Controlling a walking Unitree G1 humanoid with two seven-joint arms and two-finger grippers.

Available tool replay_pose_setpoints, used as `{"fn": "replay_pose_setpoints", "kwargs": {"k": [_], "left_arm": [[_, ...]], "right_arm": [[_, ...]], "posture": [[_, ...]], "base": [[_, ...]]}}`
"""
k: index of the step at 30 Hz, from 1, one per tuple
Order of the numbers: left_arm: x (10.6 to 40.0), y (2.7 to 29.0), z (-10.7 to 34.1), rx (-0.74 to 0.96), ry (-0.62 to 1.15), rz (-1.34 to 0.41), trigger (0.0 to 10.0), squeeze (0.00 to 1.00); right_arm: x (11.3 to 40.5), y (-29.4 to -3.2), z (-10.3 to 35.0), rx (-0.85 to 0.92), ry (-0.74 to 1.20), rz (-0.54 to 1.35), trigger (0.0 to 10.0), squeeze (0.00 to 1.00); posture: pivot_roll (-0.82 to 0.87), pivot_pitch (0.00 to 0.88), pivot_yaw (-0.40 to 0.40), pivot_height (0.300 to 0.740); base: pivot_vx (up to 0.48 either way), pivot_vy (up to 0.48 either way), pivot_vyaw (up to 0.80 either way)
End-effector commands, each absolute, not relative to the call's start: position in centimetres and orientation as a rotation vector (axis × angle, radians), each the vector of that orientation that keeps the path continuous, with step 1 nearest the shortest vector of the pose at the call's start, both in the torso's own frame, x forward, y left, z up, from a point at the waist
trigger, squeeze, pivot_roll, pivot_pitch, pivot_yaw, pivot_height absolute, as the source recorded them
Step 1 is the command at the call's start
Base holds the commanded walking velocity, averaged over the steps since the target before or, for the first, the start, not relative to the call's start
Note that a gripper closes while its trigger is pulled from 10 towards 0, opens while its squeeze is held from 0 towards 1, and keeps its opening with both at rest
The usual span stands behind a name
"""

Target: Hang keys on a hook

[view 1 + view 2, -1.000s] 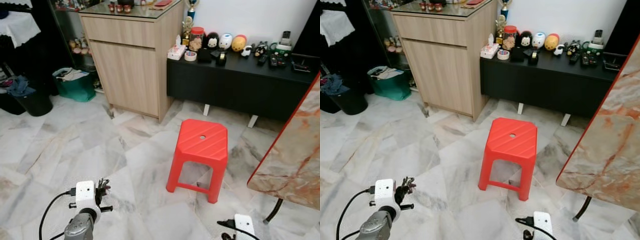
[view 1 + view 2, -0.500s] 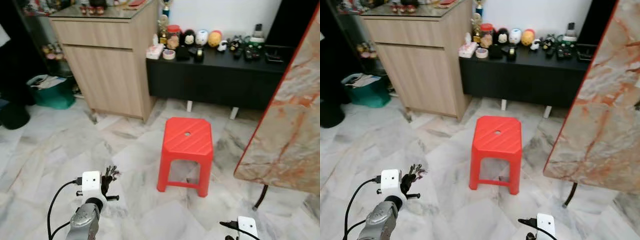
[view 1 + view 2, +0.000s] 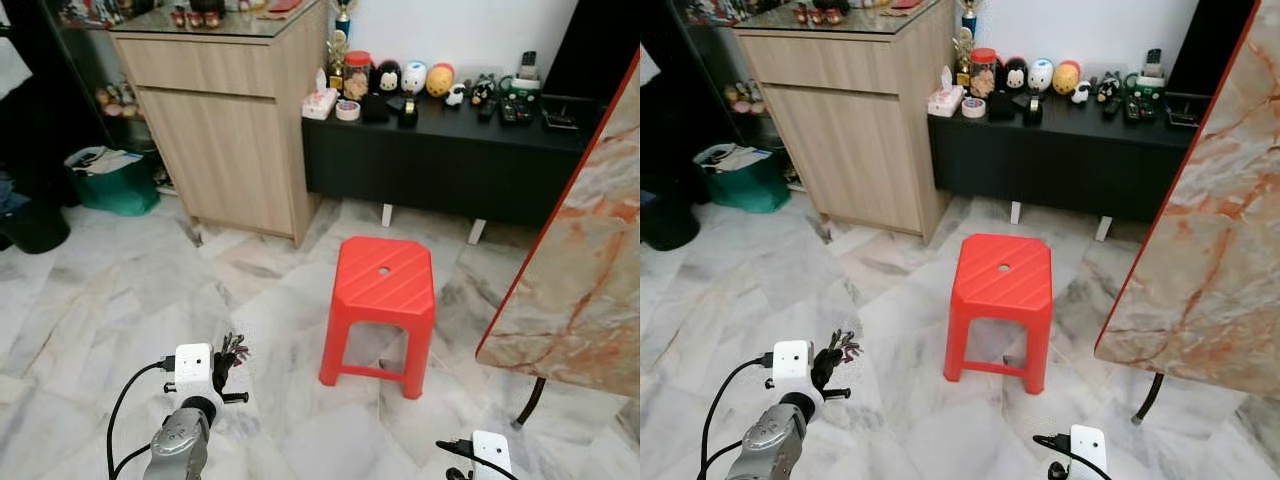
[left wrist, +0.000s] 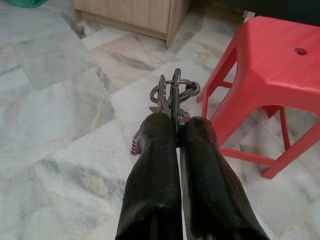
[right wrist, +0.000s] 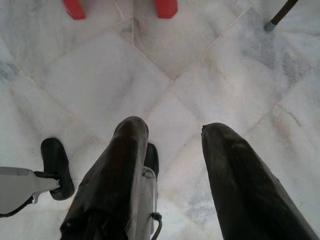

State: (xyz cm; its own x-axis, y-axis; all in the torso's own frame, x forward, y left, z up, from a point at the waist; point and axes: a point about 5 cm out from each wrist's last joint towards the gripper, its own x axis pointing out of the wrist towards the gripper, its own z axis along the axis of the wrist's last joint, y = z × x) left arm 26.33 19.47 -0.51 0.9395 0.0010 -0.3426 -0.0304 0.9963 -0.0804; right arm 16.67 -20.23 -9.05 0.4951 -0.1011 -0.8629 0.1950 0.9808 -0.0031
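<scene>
Red stool (image 3: 384, 295) stands on the marble floor (image 3: 120, 300). Behind it, a wooden cabinet (image 3: 235, 120) beside a black bench (image 3: 440, 160).

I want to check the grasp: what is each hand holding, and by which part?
The left hand pinches the keys by their lower ends, below the ring. The right hand holds nothing.

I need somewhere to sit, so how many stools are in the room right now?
1. A red plastic stool stands on the marble floor, in front of the black low cabinet and beside the marble tabletop. Others could be out of view.
</scene>
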Motion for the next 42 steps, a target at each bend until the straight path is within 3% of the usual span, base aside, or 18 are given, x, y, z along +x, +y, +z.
{"fn": "replay_pose_setpoints", "kwargs": {"k": [1, 9, 22, 38, 42], "left_arm": [[26.4, 19.5, -0.5, -0.082, 0.346, 0.011, 10.0, 0.0], [26.5, 19.6, -0.5, -0.078, 0.346, 0.007, 10.0, 0.0], [26.8, 19.4, -0.3, -0.067, 0.333, -0.004, 10.0, 0.0], [27.0, 19.2, 0.0, -0.06, 0.316, -0.007, 10.0, 0.0], [27.1, 19.1, 0.1, -0.068, 0.311, -0.005, 10.0, 0.0]], "right_arm": [[16.3, -20.1, -9.2, 0.116, 1.05, -0.198, 10.0, 0.0], [15.6, -20.0, -9.6, 0.11, 1.076, -0.197, 10.0, 0.0], [16.1, -20.0, -9.3, 0.117, 1.046, -0.199, 10.0, 0.0], [16.5, -20.1, -9.2, 0.133, 1.035, -0.213, 10.0, 0.0], [16.7, -20.1, -9.1, 0.151, 1.018, -0.218, 10.0, 0.0]], "posture": [[-0.04, 0.0, 0.042, 0.74], [-0.04, 0.0, 0.051, 0.74], [-0.03, 0.0, 0.052, 0.74], [-0.02, 0.0, 0.046, 0.74], [-0.02, 0.0, 0.043, 0.74]], "base": [[0.0, 0.0, 0.0], [0.0, 0.0, -0.67], [0.0, -0.315, 0.0], [0.0, -0.48, -0.77], [0.0, 0.0, -0.56]]}}
